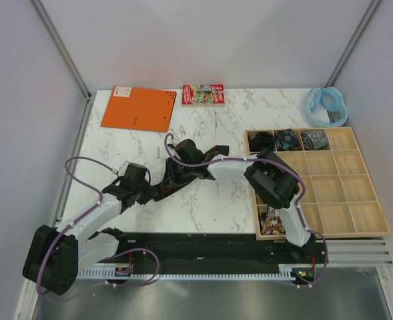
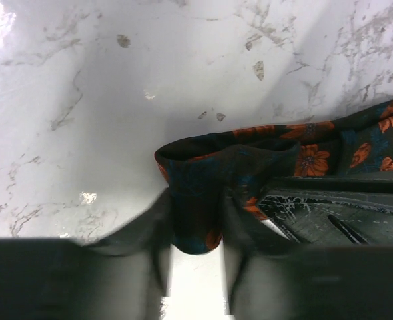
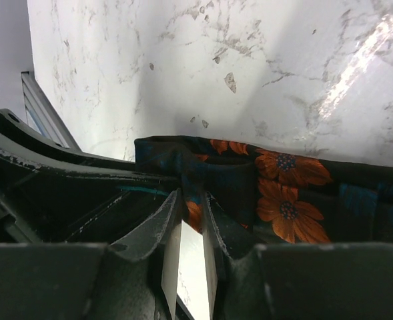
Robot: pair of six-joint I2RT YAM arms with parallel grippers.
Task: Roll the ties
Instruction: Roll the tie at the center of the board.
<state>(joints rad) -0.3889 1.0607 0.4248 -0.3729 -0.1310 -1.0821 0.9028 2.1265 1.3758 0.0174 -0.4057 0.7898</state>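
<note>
The black tie with orange-red flowers [image 1: 161,191] lies on the marble table between the two arms, mostly hidden under them. My left gripper [image 2: 195,227] is closing on a folded end of this tie [image 2: 203,187]. My right gripper [image 3: 193,200] is part open around a bunched fold of the same tie [image 3: 276,190], close to the left gripper. In the top view the left gripper [image 1: 149,189] and right gripper [image 1: 176,175] meet at the tie. Three coiled ties [image 1: 287,139] sit in the top row of the wooden tray.
A wooden compartment tray [image 1: 346,193] stands at the right, one lower cell filled with small bits [image 1: 271,220]. A flat orange notebook [image 1: 138,109], a small colourful box [image 1: 202,95] and a pale blue ring [image 1: 327,103] lie at the back.
</note>
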